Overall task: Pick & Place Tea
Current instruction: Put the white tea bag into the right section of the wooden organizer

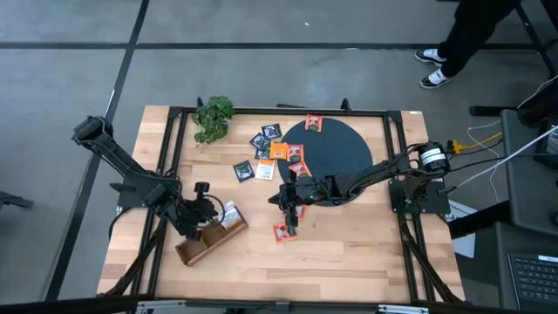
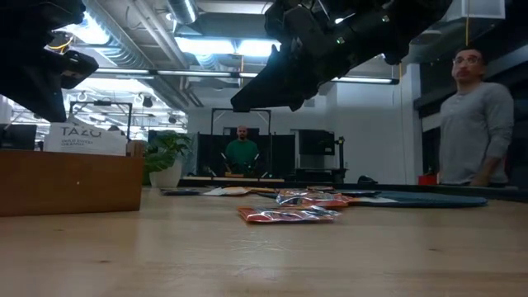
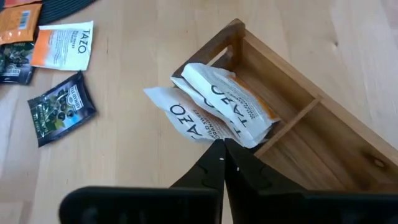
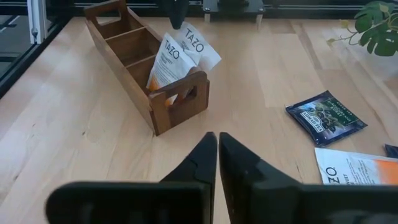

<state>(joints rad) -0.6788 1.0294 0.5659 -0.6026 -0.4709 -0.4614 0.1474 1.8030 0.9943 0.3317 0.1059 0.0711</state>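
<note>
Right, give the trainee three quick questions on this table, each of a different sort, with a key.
1. True or false: the white tea sachets lean in the end compartment of the wooden tray.
2. Which lies on the wood between the tray and the plant? A) a spoon B) a dark blue sachet C) a cup
3. Fill in: the fingers of the left gripper are ____, above the white sachets.

Key: 1 true; 2 B; 3 shut. The right gripper hangs over the sachets beside the dark disc.
</note>
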